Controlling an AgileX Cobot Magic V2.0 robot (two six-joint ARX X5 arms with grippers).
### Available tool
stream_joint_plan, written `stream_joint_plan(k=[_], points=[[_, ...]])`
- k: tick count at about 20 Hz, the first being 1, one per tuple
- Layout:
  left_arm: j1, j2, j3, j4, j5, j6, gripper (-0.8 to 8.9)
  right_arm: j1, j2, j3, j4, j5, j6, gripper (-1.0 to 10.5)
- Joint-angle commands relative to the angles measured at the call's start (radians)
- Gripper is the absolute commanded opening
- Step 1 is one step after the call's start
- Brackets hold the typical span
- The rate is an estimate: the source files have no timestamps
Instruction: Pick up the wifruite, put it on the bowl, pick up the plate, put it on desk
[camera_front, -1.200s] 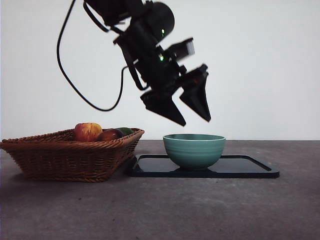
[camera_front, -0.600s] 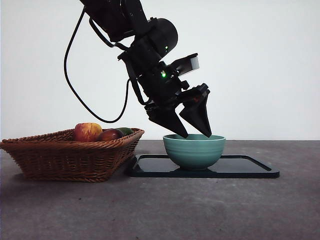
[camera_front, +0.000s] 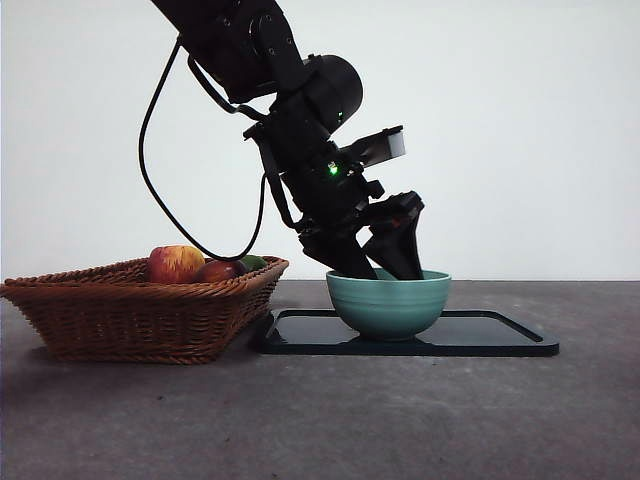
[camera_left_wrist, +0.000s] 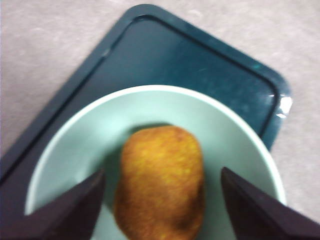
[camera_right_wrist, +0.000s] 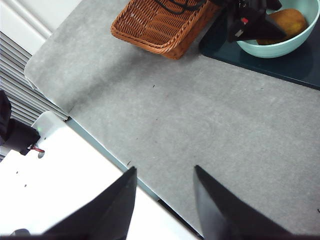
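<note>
your desk (camera_front: 320, 420) is a dark grey matte top under a plain white wall. toward its left edge you have a wicker basket (camera_front: 130, 310) holding a red-and-yellow apple (camera_front: 176, 263) and a dark red fruit (camera_front: 218, 270). just right of the basket, a dark tray (camera_front: 500, 335) carries the bowl (camera_front: 388, 300), near the desk's middle. your left hand (camera_front: 372, 262) reaches down into the bowl, its jaws wide apart on either side of the wifruite (camera_left_wrist: 161, 190), which lies on the bowl's floor; the jaws stand clear of it. your right hand (camera_right_wrist: 162, 200) waits over bare desk well away from the tray, jaws apart and holding nothing.
</note>
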Motion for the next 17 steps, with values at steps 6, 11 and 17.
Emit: stream_joint_plan(k=[6,11,17], points=[[-0.025,0.033,0.029,-0.013,-0.008,0.034,2.79,0.006,0.001,0.011,0.016,0.002,0.010,1.8],[-0.043,0.034,0.029,-0.029,-0.054,0.058,2.75,0.006,0.001,0.011,0.015,0.002,0.010,1.8],[-0.044,0.034,0.036,-0.024,-0.060,0.056,1.41,0.006,0.001,0.011,0.015,0.002,0.010,1.8]])
